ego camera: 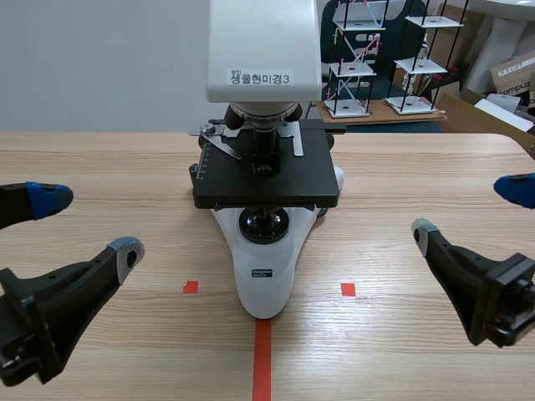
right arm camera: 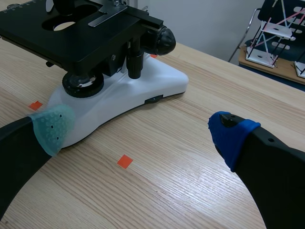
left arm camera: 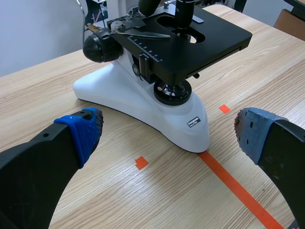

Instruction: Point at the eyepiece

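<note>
Scene view has the microscope [ego camera: 265, 209] dead center on the counter [ego camera: 418, 167], its white head [ego camera: 263, 50] running off at 12 o'clock so the eyepiece can't be made out, with the left gripper [ego camera: 88, 224] at 9 o'clock and the right gripper [ego camera: 469, 209] at 3 o'clock, both spread wide and holding nothing.

The microscope [ego camera: 266, 284] is white with a black stage [ego camera: 266, 180]. The table [ego camera: 401, 184] is pale, fine-grained wood with orange-red tape marks [ego camera: 262, 359]. The black left gripper [ego camera: 88, 224] has blue dotted pads. The black right gripper [ego camera: 469, 209] has one blue pad and one dotted grey-green pad.
</note>
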Available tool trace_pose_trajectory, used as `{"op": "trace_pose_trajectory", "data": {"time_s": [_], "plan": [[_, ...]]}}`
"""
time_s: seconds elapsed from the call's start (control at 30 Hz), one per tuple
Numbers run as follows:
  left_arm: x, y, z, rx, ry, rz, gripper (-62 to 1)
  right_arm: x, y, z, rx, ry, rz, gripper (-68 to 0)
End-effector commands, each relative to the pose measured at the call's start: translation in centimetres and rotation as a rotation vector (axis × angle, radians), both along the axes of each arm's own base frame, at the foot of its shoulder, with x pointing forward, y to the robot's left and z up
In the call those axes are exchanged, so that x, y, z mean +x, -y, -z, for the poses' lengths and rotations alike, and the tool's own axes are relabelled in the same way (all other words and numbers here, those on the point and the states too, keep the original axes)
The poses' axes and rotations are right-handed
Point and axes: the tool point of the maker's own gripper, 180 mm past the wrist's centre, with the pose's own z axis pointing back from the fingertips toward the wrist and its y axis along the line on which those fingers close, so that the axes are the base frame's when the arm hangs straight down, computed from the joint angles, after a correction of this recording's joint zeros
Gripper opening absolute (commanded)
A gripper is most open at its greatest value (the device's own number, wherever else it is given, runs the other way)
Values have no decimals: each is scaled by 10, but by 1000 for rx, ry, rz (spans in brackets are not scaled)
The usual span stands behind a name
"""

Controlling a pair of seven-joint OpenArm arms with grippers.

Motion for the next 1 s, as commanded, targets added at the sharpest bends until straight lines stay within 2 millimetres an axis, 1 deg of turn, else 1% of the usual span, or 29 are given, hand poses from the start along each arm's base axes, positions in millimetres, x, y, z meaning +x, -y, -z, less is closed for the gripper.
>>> {"op": "trace_pose_trajectory", "data": {"time_s": [0.0,0.97], "plan": [[0,2,-6,-18,18,1,-28,2,-5,-10,26,27,-11,-58],[0,2,-6,-18,17,1,-28,2,-6,-12,32,38,-14,-58]]}}
